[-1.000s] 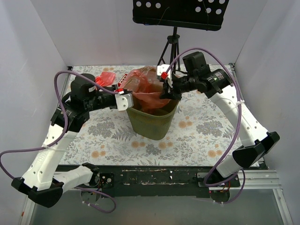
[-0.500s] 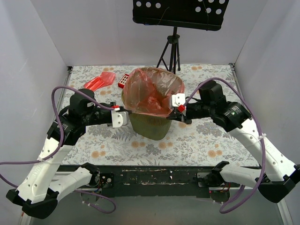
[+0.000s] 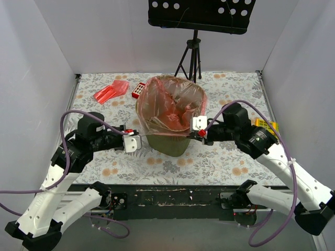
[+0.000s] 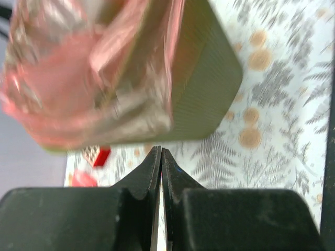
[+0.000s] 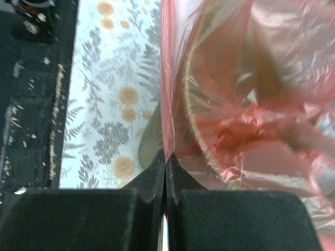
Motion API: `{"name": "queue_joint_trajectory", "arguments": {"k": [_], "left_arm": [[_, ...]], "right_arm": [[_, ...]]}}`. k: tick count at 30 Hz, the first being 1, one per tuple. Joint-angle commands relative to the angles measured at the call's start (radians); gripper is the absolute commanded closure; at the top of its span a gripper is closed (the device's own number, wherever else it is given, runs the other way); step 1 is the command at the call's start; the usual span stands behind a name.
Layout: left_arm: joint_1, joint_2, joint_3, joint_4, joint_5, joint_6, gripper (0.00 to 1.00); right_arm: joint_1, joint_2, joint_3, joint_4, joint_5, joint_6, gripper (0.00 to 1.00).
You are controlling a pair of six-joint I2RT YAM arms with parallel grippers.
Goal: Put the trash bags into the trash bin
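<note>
Trash bag (image 5: 251,78) edge pinched in right tool (image 5: 166,157), spare bag (image 3: 111,92) clearest overhead

Table (image 3: 230,149) centre is taken by trash bin (image 3: 167,145) w/ trash bag (image 3: 172,99) stretched over rim; mouth is left open from above. Rear is blocked by tripod (image 3: 191,57), rear-left by spare bag (image 3: 111,92) & red box (image 3: 138,90).

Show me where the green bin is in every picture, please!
Top view: the green bin stands in the middle of the picture.
Left wrist view: its wall fills the upper middle, tipped sideways in the picture.
Right wrist view: a strip of its wall shows left of centre, beside the red film.
Shared landmark: the red bag draped over its rim.
</note>
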Motion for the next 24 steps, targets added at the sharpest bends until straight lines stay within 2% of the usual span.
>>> {"name": "queue_joint_trajectory", "arguments": {"k": [1, 7, 11, 13, 15, 17, 19, 20, 22, 23, 24], "left_arm": [[0.018, -0.056, -0.111, 0.075, -0.188, -0.031, 1.0], [0.017, -0.095, -0.283, 0.368, -0.297, -0.186, 1.0], [0.02, -0.092, -0.305, 0.483, -0.384, -0.474, 1.0], [0.029, -0.103, -0.279, 0.453, -0.357, -0.582, 1.0], [0.037, -0.115, -0.207, 0.355, -0.302, -0.674, 1.0], [0.04, -0.106, -0.1, 0.235, -0.274, -0.77, 1.0], [0.04, -0.069, 0.037, 0.189, -0.281, -0.878, 1.0], [0.04, -0.042, 0.089, 0.186, -0.286, -0.916, 0.93], [0.041, 0.035, 0.187, 0.199, -0.304, -1.031, 0.6], [0.043, 0.101, 0.236, 0.198, -0.327, -1.085, 0.47], [0.043, 0.162, 0.299, 0.18, -0.362, -1.143, 0.39]], "right_arm": [[0.008, -0.107, -0.116, 0.115, 0.138, -0.019, 0.99], [0.025, -0.102, -0.196, 0.256, 0.182, 0.007, 0.99], [0.06, -0.079, -0.209, 0.294, 0.175, 0.007, 0.98], [0.078, -0.069, -0.209, 0.293, 0.175, 0.001, 0.98], [0.091, -0.059, -0.203, 0.281, 0.184, -0.012, 0.95], [0.094, -0.049, -0.193, 0.259, 0.199, -0.03, 0.94], [0.095, -0.039, -0.182, 0.235, 0.201, -0.052, 0.93], [0.095, -0.036, -0.177, 0.229, 0.202, -0.055, 0.93], [0.1, -0.026, -0.165, 0.219, 0.201, -0.049, 0.92], [0.103, -0.016, -0.154, 0.21, 0.201, -0.044, 0.92], [0.106, -0.009, -0.147, 0.203, 0.202, -0.042, 0.92]]}}
